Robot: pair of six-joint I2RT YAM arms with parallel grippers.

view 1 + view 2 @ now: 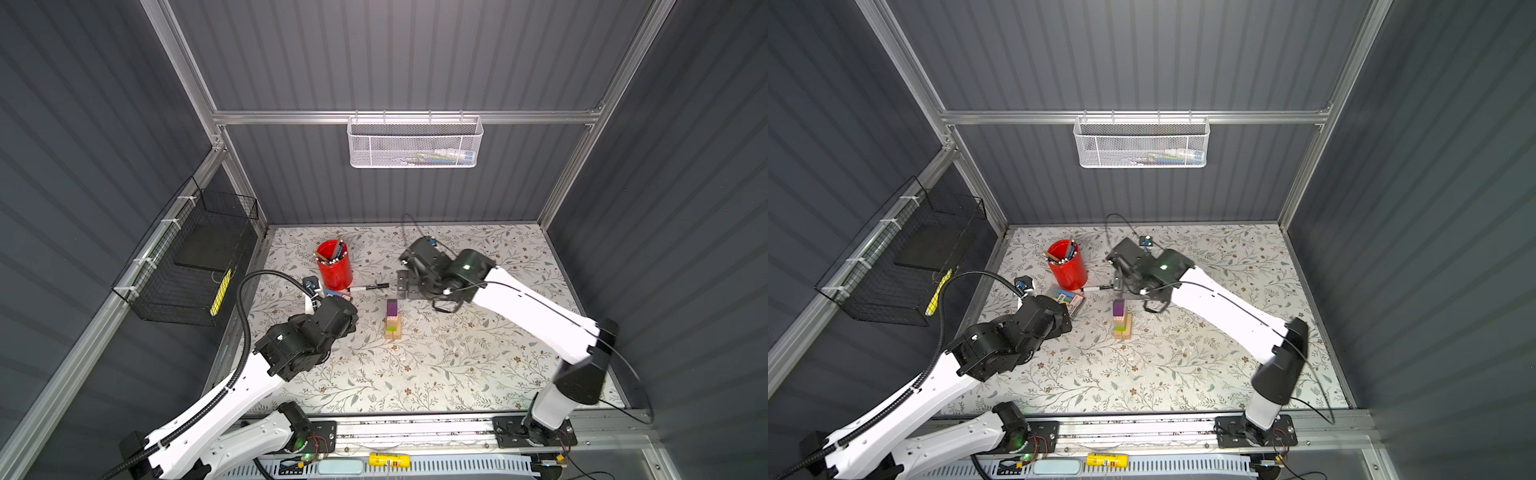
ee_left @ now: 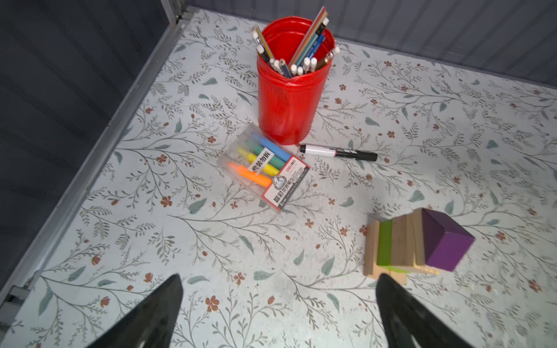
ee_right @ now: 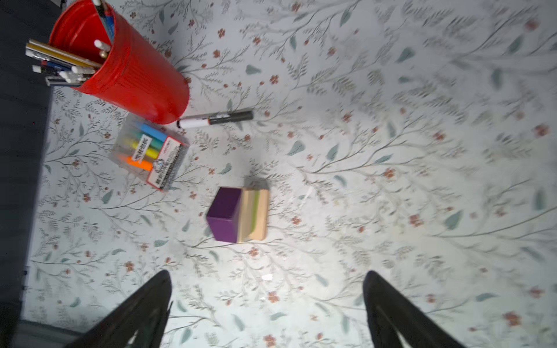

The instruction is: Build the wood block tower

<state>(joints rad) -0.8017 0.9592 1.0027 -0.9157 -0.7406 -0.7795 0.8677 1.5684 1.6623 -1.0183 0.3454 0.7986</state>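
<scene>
Right gripper (image 3: 267, 273) hangs with jaws spread wide and empty, higher than the tower (image 1: 392, 322) and near its far side. The tower stands in the middle of the table (image 1: 457, 365), with the purple block (image 1: 392, 308) on top. The step looks like retreat. It should rise clear first, then pull back, never sweeping sideways past the slightly uneven stack.

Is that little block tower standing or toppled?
Standing: the tower is upright, purple block on top, nothing holding it.
</scene>
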